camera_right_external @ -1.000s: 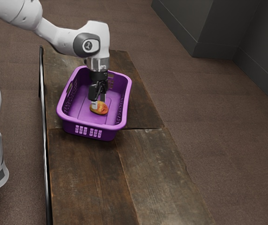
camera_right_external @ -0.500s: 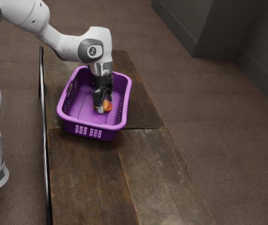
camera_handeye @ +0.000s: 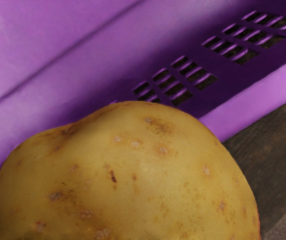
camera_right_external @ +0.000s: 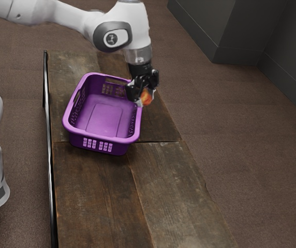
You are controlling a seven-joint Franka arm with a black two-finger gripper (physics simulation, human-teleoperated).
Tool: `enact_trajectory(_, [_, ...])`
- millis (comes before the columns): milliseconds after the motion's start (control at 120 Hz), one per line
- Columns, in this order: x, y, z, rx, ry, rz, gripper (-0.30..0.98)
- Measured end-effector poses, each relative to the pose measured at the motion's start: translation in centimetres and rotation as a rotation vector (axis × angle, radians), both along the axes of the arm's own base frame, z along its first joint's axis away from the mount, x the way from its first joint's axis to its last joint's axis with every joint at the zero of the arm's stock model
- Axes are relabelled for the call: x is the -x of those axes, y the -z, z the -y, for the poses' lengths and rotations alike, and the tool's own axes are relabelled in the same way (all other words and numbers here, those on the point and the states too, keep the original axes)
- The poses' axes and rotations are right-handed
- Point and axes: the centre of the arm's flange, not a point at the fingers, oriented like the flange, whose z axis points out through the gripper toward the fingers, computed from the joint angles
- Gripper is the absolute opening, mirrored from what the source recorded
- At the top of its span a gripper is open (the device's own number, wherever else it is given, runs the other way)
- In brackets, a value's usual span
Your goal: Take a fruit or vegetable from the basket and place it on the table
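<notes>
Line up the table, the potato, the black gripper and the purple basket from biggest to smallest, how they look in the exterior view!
1. Table
2. Purple basket
3. Black gripper
4. Potato, smallest, partly hidden by the gripper

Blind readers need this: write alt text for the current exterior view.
A black gripper on a white robot arm holds a potato up by the rim of a purple basket, which stands on a dark wooden table.
</notes>
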Motion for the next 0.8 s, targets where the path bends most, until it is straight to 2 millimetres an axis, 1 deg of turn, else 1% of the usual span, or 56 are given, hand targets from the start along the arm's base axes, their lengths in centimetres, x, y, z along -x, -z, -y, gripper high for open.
enact_trajectory(58, [-0.4,-2.2,4.8,-0.044,0.082,0.042,0.32])
enact_trajectory(100, [-0.7,-2.9,7.9,-0.067,0.129,0.056,0.32])
enact_trajectory(175, [-0.6,-2.9,13.1,-0.093,0.198,0.058,0.32])
enact_trajectory(217, [-0.4,-2.8,15.1,-0.100,0.220,0.059,0.32])
enact_trajectory(275, [0.4,-2.7,18.6,-0.113,0.259,0.059,0.32])
enact_trajectory(333, [1.1,-2.1,21.9,-0.118,0.292,0.051,0.32])
enact_trajectory(392, [1.0,-1.7,24.8,-0.101,0.311,0.039,0.32])
enact_trajectory(458, [-0.1,-1.5,26.9,-0.071,0.315,0.027,0.31])
enact_trajectory(517, [-0.1,-1.4,28.5,-0.055,0.316,0.021,0.31])
enact_trajectory(575, [0.1,-1.4,29.4,-0.043,0.309,0.017,0.31])
enact_trajectory(700, [0.6,-1.3,30.7,-0.023,0.288,0.007,0.31])
enact_trajectory(800, [1.2,-1.4,31.8,-0.015,0.279,0.005,0.50])
